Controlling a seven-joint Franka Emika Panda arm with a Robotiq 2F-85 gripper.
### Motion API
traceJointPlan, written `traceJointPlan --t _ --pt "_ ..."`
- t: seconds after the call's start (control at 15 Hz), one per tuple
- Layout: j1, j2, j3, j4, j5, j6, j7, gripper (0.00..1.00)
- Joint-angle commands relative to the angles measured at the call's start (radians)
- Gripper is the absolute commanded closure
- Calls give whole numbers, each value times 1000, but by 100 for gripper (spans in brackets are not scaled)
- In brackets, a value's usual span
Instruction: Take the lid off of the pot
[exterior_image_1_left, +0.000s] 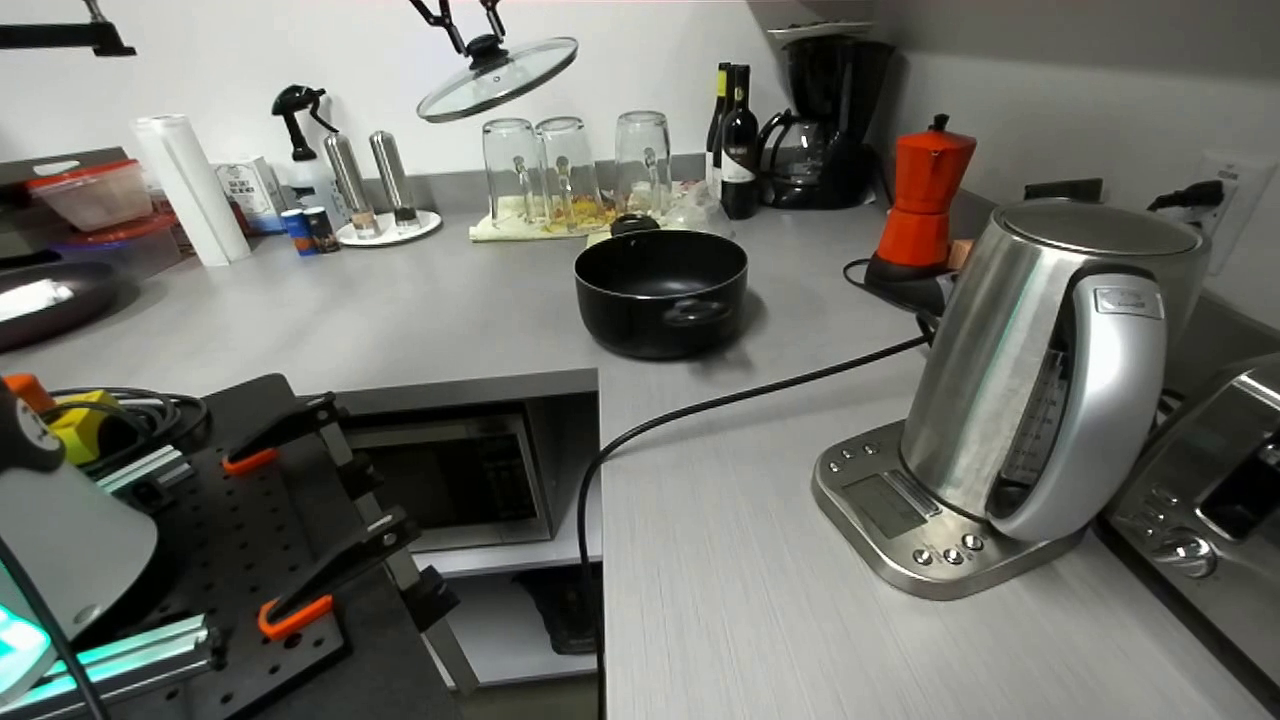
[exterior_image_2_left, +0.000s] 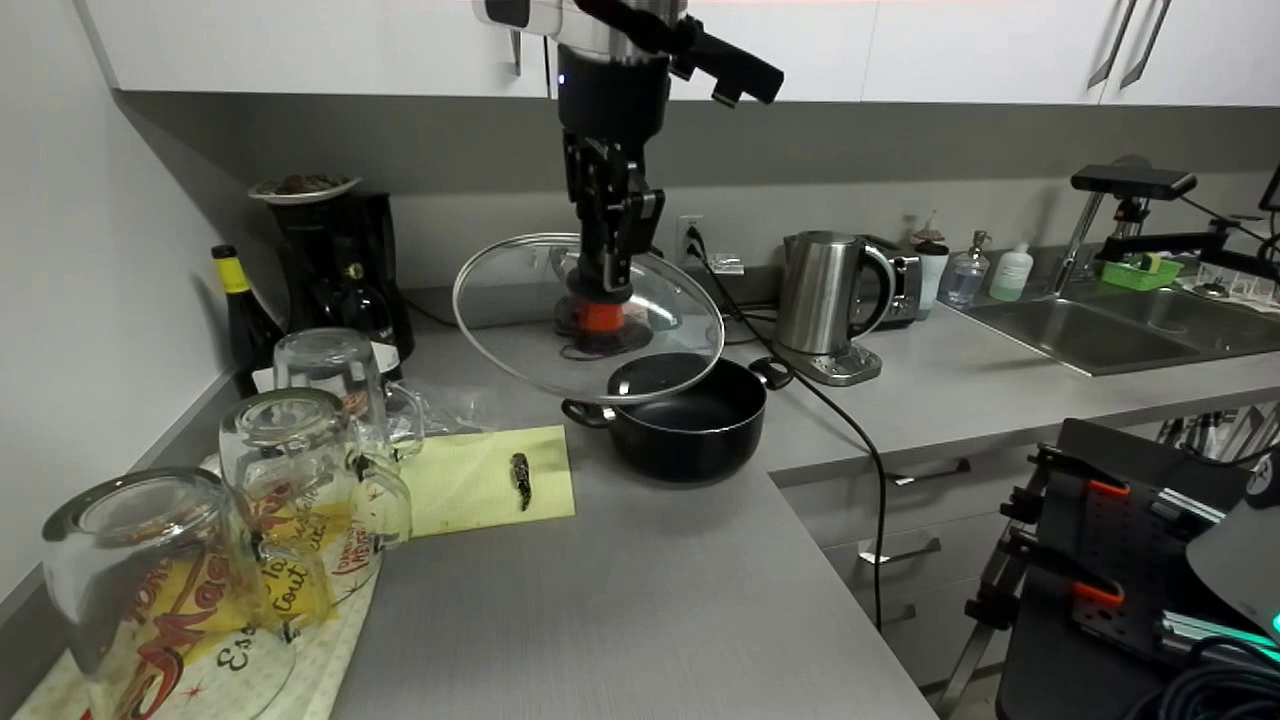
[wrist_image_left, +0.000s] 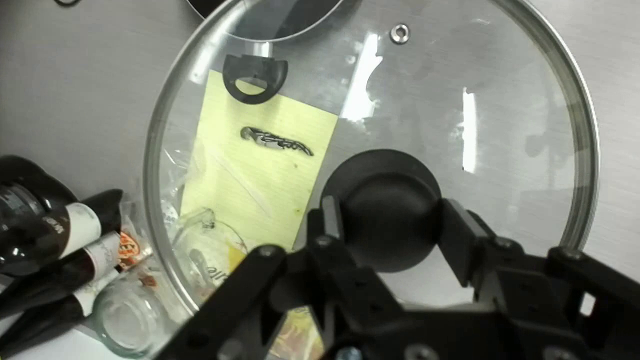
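The glass lid (exterior_image_1_left: 530, 72) hangs in the air, tilted, away from the pot. It also shows in an exterior view (exterior_image_2_left: 510, 320) and fills much of the wrist view (wrist_image_left: 425, 95). My gripper (exterior_image_2_left: 605, 278) is shut on the lid's dark centre knob, one finger on each side, in the wrist view (wrist_image_left: 387, 215). In an exterior view the gripper (exterior_image_1_left: 482, 42) is mostly cut off at the top edge. The black pot (exterior_image_1_left: 650, 322) stands uncovered on the counter and looks empty inside. It also shows behind and below the lid in an exterior view (exterior_image_2_left: 690, 455).
Several upturned glass mugs (exterior_image_1_left: 643, 150) stand near the wall. A yellow sheet (exterior_image_2_left: 440, 500) with a small dark object lies beside the pot. Wine bottles (exterior_image_1_left: 740, 150), a coffee maker (exterior_image_1_left: 840, 100), a red moka pot (exterior_image_1_left: 922, 185) and a steel kettle (exterior_image_1_left: 980, 370) stand around. A black cord (exterior_image_1_left: 750, 392) crosses the counter.
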Motion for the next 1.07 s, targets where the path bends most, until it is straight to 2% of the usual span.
traceJointPlan --t 0.0,0.33,1.0 --pt "33 12 33 -40 -45 62 -66 75" --pt "89 117 62 -60 -65 106 -67 75" --pt "164 423 17 42 -101 131 -41 75"
